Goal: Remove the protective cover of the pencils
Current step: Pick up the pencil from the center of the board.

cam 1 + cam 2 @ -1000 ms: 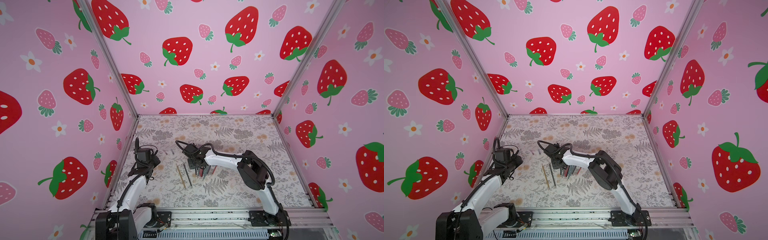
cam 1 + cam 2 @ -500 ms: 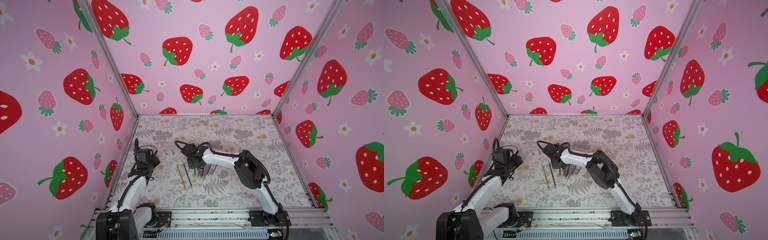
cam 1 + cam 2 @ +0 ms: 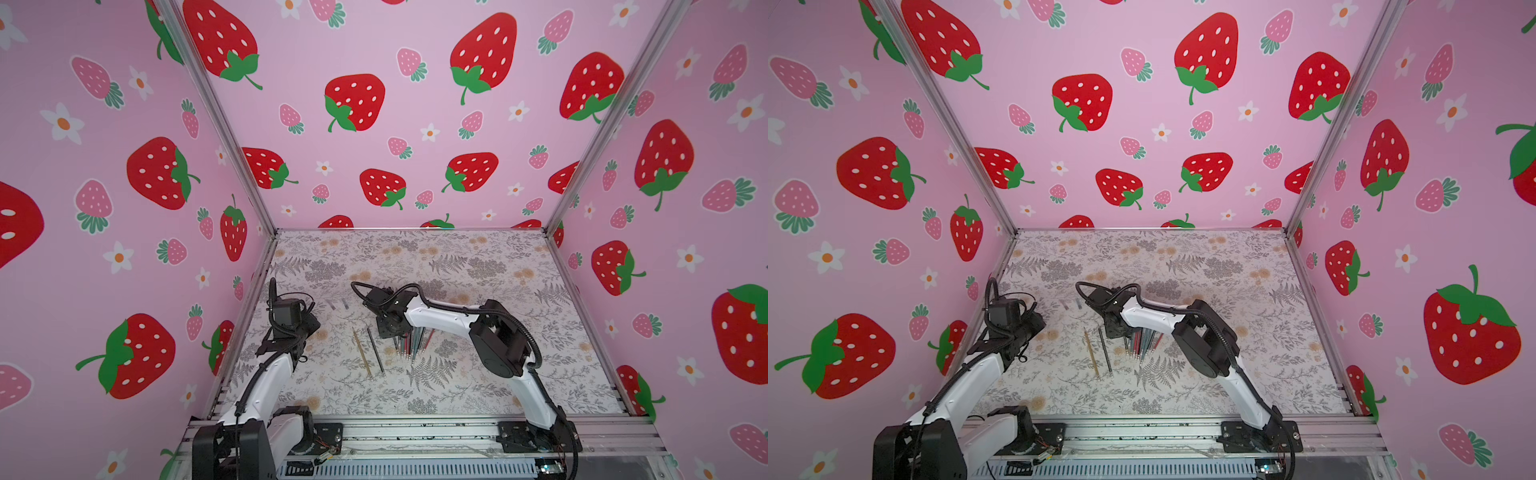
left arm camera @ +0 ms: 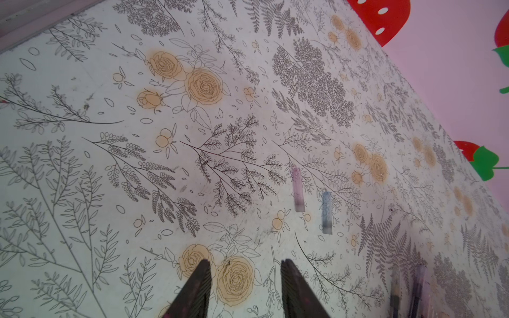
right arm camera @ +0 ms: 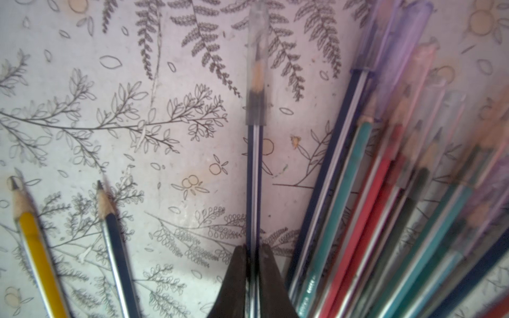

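My right gripper [image 5: 254, 247] is shut on a dark blue striped pencil [image 5: 254, 179] lying apart from the heap. A clear protective cover [image 5: 257, 68] still sits over that pencil's tip. Beside it lies a heap of pencils [image 5: 399, 206], red, teal and dark, with clear or violet covers on their tips. A yellow pencil [image 5: 38, 247] and a dark pencil [image 5: 118, 247] lie bare-tipped on the other side. In a top view the right gripper [image 3: 390, 328] stands at the heap's far end. My left gripper [image 4: 245, 265] is open over bare table.
Two loose clear covers [image 4: 298, 190] [image 4: 327, 212] lie on the floral table [image 3: 457, 257] ahead of the left gripper. Pink strawberry walls [image 3: 374, 124] close the back and both sides. A metal rail [image 3: 415, 432] runs along the front edge.
The right arm has shifted slightly over the heap's far end. The left arm has not moved.
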### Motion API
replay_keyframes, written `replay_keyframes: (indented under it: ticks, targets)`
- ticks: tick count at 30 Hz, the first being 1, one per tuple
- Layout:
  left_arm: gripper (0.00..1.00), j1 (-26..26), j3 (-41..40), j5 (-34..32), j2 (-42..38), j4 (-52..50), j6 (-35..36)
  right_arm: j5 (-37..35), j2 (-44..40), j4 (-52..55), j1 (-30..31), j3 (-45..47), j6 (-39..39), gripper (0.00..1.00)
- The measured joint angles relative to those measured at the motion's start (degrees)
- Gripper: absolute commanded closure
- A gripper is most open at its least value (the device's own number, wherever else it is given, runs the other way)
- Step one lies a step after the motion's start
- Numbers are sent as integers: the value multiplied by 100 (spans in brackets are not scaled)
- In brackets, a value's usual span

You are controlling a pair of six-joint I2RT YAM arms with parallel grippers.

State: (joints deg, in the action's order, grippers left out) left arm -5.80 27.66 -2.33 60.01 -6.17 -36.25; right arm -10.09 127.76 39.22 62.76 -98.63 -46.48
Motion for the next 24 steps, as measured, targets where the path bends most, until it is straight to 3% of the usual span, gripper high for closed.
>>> replay_keyframes:
  ticks: [18,24]
  targets:
    - [54,-66,0,153,17,37,0,66,-129,98,238,162,149,93]
    - [55,-94,7,538,35,35,-26,157,-186,7,245,238,352,99]
